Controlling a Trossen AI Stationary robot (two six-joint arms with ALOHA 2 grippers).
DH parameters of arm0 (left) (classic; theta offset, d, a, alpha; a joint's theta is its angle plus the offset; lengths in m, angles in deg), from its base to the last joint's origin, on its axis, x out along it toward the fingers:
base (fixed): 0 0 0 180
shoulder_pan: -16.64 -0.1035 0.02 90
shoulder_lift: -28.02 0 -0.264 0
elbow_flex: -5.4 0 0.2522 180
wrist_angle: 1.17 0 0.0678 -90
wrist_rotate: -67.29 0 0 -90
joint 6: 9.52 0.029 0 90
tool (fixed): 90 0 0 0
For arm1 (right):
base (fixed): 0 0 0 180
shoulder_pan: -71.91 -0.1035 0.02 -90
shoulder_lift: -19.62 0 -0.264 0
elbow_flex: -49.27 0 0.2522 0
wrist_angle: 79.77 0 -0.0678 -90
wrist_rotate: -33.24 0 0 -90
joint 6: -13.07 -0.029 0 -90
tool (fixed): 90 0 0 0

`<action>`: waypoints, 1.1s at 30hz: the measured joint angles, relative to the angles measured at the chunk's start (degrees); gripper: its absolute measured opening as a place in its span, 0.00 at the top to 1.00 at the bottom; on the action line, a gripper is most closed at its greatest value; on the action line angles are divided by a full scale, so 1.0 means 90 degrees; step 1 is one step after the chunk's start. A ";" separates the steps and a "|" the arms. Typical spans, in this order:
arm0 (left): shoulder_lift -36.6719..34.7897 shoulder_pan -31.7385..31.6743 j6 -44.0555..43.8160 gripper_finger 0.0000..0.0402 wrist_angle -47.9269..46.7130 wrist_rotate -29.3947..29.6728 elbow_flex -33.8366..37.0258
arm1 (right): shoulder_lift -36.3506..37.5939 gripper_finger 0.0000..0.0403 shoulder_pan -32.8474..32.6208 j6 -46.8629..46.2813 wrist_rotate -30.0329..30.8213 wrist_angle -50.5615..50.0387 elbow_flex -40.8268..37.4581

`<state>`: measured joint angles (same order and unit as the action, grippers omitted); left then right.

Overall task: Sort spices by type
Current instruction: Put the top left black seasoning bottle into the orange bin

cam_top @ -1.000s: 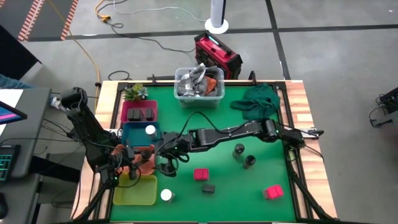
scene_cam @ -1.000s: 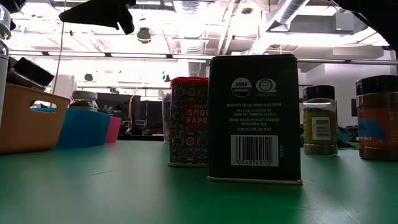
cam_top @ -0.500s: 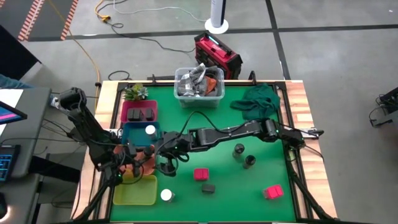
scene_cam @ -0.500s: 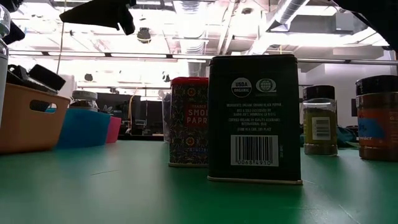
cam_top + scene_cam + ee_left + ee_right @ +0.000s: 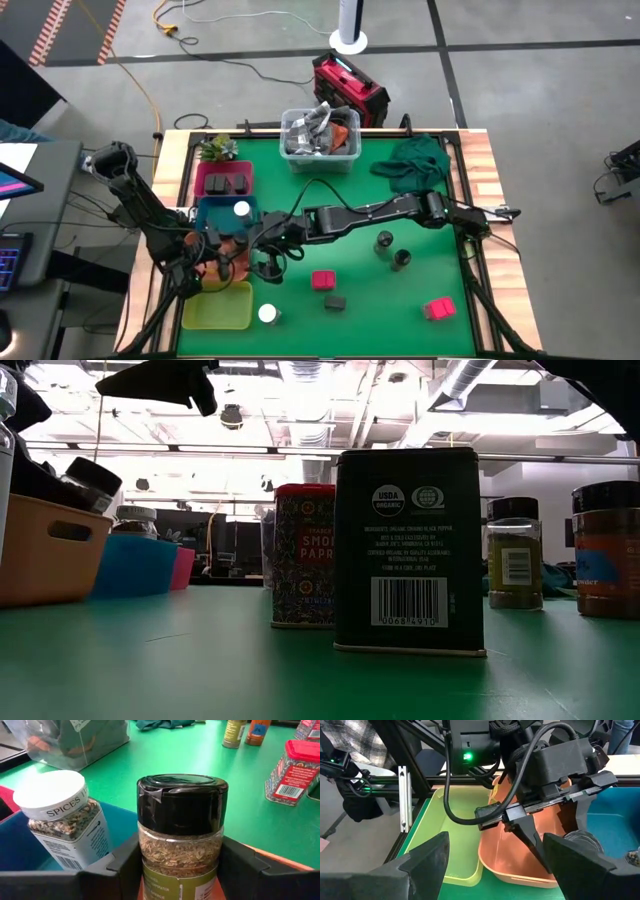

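My left gripper is loosening its hold on a black-capped jar of green herbs above the orange tray; the low view shows the jar tilted over the tray's rim. My right gripper stands open just right of the orange tray, touching nothing. A white-topped jar stands in the blue tray. Black boxes lie in the pink tray. Two dark jars, a red box, a black box, a pink-red box and a white-topped jar stand on the green mat. My left gripper pinches the jar by its glass body, just below the black cap, with one finger on each side. The jar is lifted clear above the orange tray and tilts in the hold.
A yellow tray lies at the near-left corner. A clear bin, a green cloth and a small plant sit along the far edge. The right arm stretches across the mat's middle.
My left gripper has carried the black-capped jar a little toward the table's right, above the orange tray, loosening its hold on it. The right arm has kept still.
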<state>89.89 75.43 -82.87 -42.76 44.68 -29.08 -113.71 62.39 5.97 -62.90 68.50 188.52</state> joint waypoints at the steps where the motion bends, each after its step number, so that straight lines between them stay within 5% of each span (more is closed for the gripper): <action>1: 0.0000 -0.0021 0.0038 0.48 0.0047 -0.0001 0.0001 | 0.0000 0.15 0.0000 -0.0001 -0.0003 0.0000 0.0000; 24: 0.0000 -0.0295 0.0324 0.43 0.0330 -0.0373 0.0002 | 0.0119 0.15 0.0073 0.0003 -0.0008 -0.0169 0.0000; 33: 0.0000 -0.0290 0.0511 0.34 0.0524 -0.0794 0.0002 | 0.0119 0.15 0.0067 0.0003 -0.0008 -0.0172 0.0000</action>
<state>89.89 72.82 -78.27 -38.04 37.53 -29.05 -112.64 62.99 6.00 -62.98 66.94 188.52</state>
